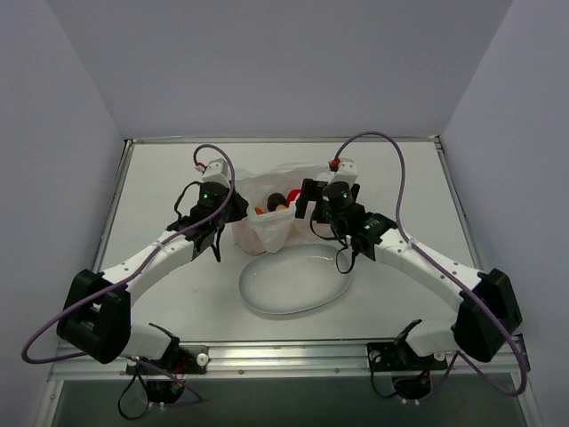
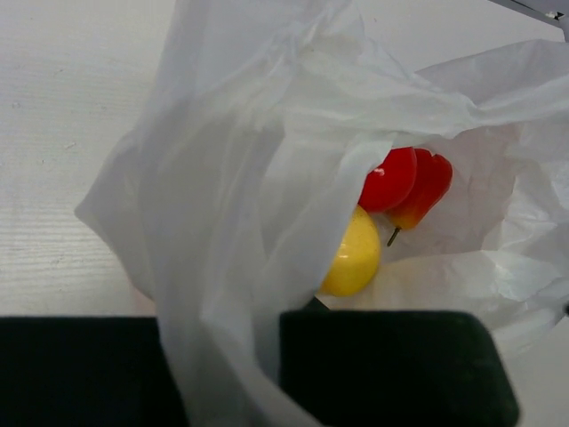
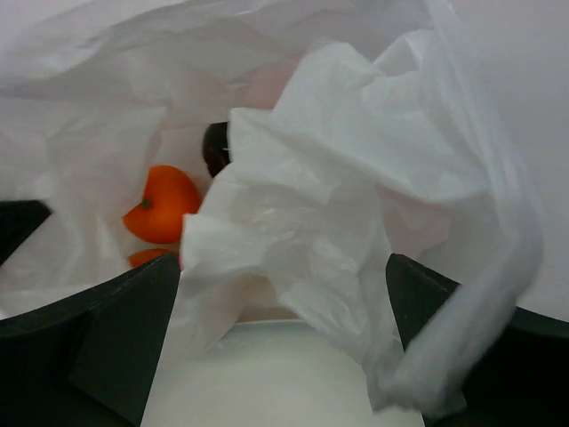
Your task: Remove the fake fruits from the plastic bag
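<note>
Nearest the arm bases, a smooth white oval plate lies on the white table. Just beyond it sits the plastic bag, crumpled and translucent, with its near edge at the plate's far rim. The mouth of the bag stands open upward, between the two claws.

The left gripper is at the bag's left side. In its wrist view the dark pads are closed together on a fold of the bag film, which rises from between them. Past that fold, inside the bag, lie some of the fake fruits. A yellow fruit is closest. Touching it just behind are a glossy red fruit and a red-orange fruit with a thin stem.

The right gripper is at the bag's right side, over the far rim of the plate. Its fingers stand wide apart. Loose film hangs down between them and drapes over the right-hand finger, but it is not pinched. Deeper in the bag, this view shows an orange fruit and a sliver of another orange one below it. A dark fruit sits behind, half hidden by the plastic.
</note>
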Robot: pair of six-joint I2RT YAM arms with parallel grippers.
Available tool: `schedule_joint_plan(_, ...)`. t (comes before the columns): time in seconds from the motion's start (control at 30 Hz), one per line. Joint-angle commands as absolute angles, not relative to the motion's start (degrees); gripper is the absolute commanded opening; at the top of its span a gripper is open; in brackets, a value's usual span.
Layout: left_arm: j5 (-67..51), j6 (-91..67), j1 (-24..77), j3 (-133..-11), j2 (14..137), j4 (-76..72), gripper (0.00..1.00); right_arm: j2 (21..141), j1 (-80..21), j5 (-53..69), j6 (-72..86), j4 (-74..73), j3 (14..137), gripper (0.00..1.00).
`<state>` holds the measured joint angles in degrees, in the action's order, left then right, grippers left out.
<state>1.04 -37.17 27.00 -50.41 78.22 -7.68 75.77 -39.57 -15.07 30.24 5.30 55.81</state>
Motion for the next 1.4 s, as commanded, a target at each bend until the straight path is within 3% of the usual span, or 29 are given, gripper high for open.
schedule_joint_plan(0.0,0.62,-38.41,27.51,-49.75,76.46,-10.28,0.02,82.16,-35.53,-18.46,31.03,7.03,58.18,0.95)
schedule_joint_plan(0.03,0.7,-38.41,27.6,-49.22,76.55,-10.37,0.02,84.44,-34.55,-18.37,31.11,7.47,58.53,0.91)
schedule_joint_plan(0.07,0.96,-38.58,27.6,-48.09,76.64,-10.63,0.02,85.42,-33.58,-18.11,31.2,8.17,58.36,0.78)
schedule_joint_plan(0.13,1.14,-38.76,27.6,-46.76,76.82,-10.81,0.02,87.53,-31.03,-17.23,31.29,10.01,57.4,0.64)
schedule_joint_plan(0.23,1.49,-39.11,27.6,-43.95,77.25,-11.77,0.02,89.99,-29.1,-17.14,30.59,11.77,55.9,0.21)
schedule_joint_plan(0.33,2.02,-39.29,27.69,-41.93,78.48,-12.48,0.02,92.19,-28.3,-16.7,30.32,13.79,52.92,0.02)
schedule_joint_plan(0.4,1.93,-39.55,27.77,-40.44,79.36,-13.62,0.02,93.33,-28.04,-16.0,30.59,15.46,50.37,0.0)
schedule_joint_plan(0.7,2.37,-39.64,28.39,-34.54,80.16,-16.96,0.02,96.77,-25.06,-17.67,31.03,18.37,43.69,0.0)
schedule_joint_plan(0.8,4.22,-38.59,28.48,-34.36,79.72,-15.74,0.02,96.59,-22.16,-17.32,30.33,18.11,43.42,0.0)
schedule_joint_plan(0.97,3.69,-37.36,29.0,-36.56,78.4,-14.59,0.02,90.98,-25.65,-19.4,25.85,11.45,47.88,0.0)
schedule_joint_plan(1.0,4.3,-37.18,29.35,-36.91,77.79,-14.07,0.02,90.01,-26.45,-19.95,25.06,9.86,48.6,0.03)
schedule_joint_plan(1.07,5.01,-36.83,30.23,-37.44,75.59,-12.83,0.02,86.67,-28.12,-20.3,23.3,5.92,49.83,0.24)
schedule_joint_plan(1.1,5.27,-36.74,30.41,-37.7,74.45,-12.57,0.02,85.36,-28.73,-20.74,23.03,4.93,49.75,0.37)
schedule_joint_plan(1.13,5.36,-36.74,30.58,-37.97,74.18,-11.87,0.02,82.47,-29.7,-20.83,22.85,4.14,49.49,0.6)
schedule_joint_plan(1.23,5.45,-36.83,30.85,-38.23,73.65,-11.43,0.02,76.22,-31.11,-21.0,22.76,0.62,48.26,0.79)
schedule_joint_plan(1.37,5.45,-37.26,31.29,-38.67,74.09,-11.6,0.02,67.78,-33.39,-21.62,23.73,-4.82,47.29,0.89)
